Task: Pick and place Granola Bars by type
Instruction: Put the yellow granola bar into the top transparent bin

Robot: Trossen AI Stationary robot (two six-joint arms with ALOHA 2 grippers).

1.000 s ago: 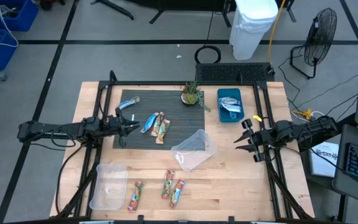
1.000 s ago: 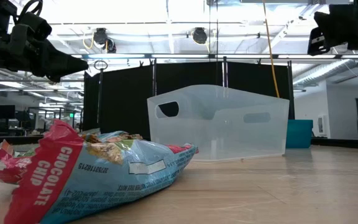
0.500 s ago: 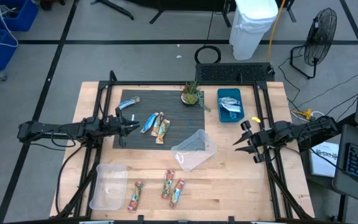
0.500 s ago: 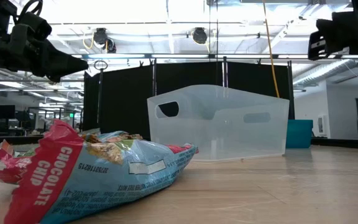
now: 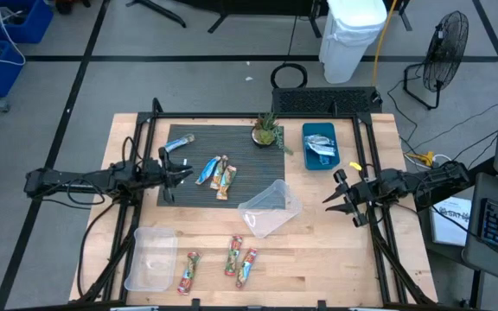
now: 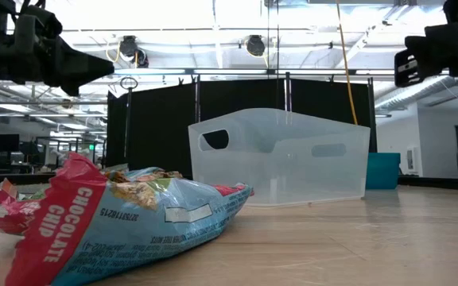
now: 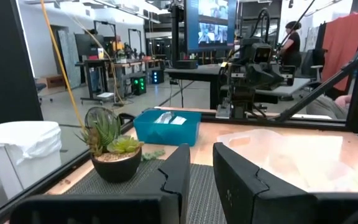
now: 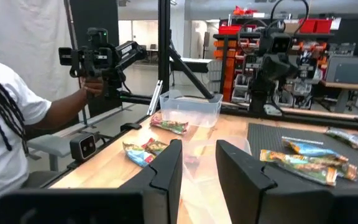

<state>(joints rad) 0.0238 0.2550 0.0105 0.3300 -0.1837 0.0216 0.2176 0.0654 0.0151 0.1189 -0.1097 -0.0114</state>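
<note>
My left gripper (image 5: 185,176), jaws slightly parted and empty, hovers over the dark ribbed mat (image 5: 240,164) beside a cluster of foil-wrapped granola bars (image 5: 217,174) lying lengthwise just ahead, while my right gripper (image 5: 335,192), likewise empty, waits farther off.

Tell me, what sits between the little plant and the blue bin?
Nothing: in the high view, only bare ribbed dark mat and a strip of wooden table separate the potted plant from the blue bin.
</note>
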